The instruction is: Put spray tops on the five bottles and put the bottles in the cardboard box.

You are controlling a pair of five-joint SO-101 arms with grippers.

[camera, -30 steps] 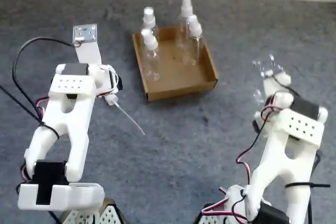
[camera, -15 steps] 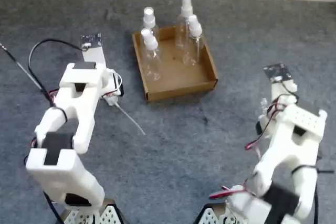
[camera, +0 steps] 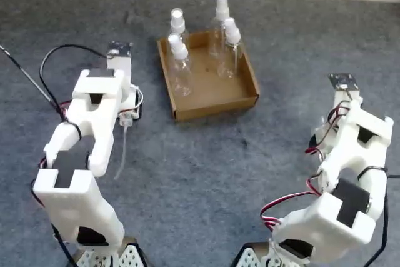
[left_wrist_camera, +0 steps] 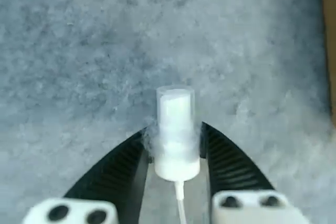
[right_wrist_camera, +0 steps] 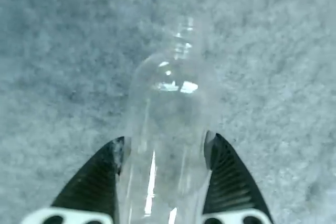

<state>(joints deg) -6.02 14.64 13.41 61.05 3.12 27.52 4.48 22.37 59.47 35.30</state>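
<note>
Nearest you, over the left side of the table (camera: 206, 173), your left gripper (left_wrist_camera: 174, 129) is clenched on a spray top (left_wrist_camera: 177, 150). One black finger presses each side of its white collar, and the clear cap points away from the wrist. From the high view, the thin dip tube (camera: 120, 154) trails from that top towards the near edge; whether its tip touches the grey surface, you can't tell. Over on the right side, your right gripper (right_wrist_camera: 165, 142) is grasping a clear bottle (right_wrist_camera: 168, 103) around its body. The bare threaded neck points away from the wrist, and there's grey table beyond it. Further out, towards the far edge and about midway across, sits the cardboard box (camera: 215, 107), open side up. Two capped bottles (camera: 180, 73) stand upright inside it, one by the left wall and the other (camera: 230, 54) nearer the right wall. Two more (camera: 177, 26) rise at the box's far rim, the second (camera: 220, 17) to its right. Inside or just behind it, you can't say.
</note>
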